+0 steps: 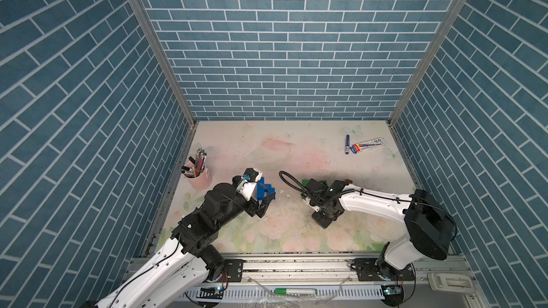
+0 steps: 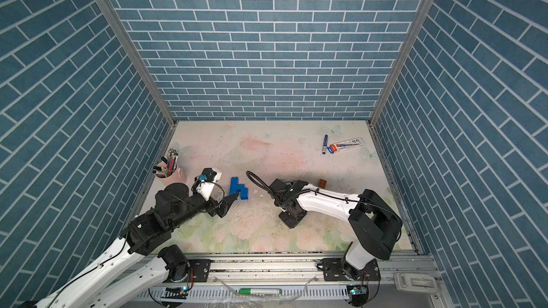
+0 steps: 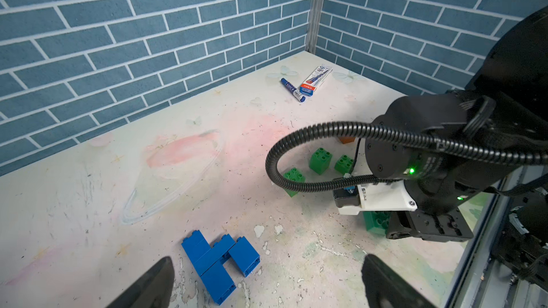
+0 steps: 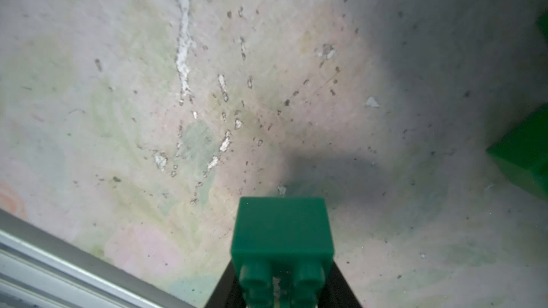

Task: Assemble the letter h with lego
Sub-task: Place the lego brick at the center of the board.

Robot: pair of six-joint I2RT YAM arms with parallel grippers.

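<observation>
**Bimanual cell, lego letter task.** The blue lego assembly [image 3: 218, 265] is several bricks joined in an h-like outline and lies flat on the table [image 3: 89, 202]. All positions below are given from it.

**Hazards.**
- (a) The assembly is unbraced, so a brick pressed against it would probably slide it or open a joint.
- (b) The left gripper [image 3: 267, 277] is well above the assembly. Lowering the arm carelessly could nudge it.
- (c) The green brick [image 4: 281, 229] in the right gripper [image 4: 283, 297] is pinched only at its studded end. A knock against the table could pivot it in the grip.
- (d) The right arm's corrugated cable [image 3: 326, 127] loops above the loose green bricks [image 3: 320, 161] and might sweep them.

**Pose.**
- Left arm: it reaches toward the assembly from well above it, with the jaws spread as wide as they go and holding nothing.
- Right arm: the elbow is folded and the wrist turned down, well apart from the assembly on the right-arm side. The jaws are closed on the green brick. Whether that brick touches the table is unclear from these views.

**Other pieces.** The three loose green bricks stand upright beyond the assembly, near the right wrist. An orange brick [image 2: 322, 183] lies farther off the same way.
</observation>
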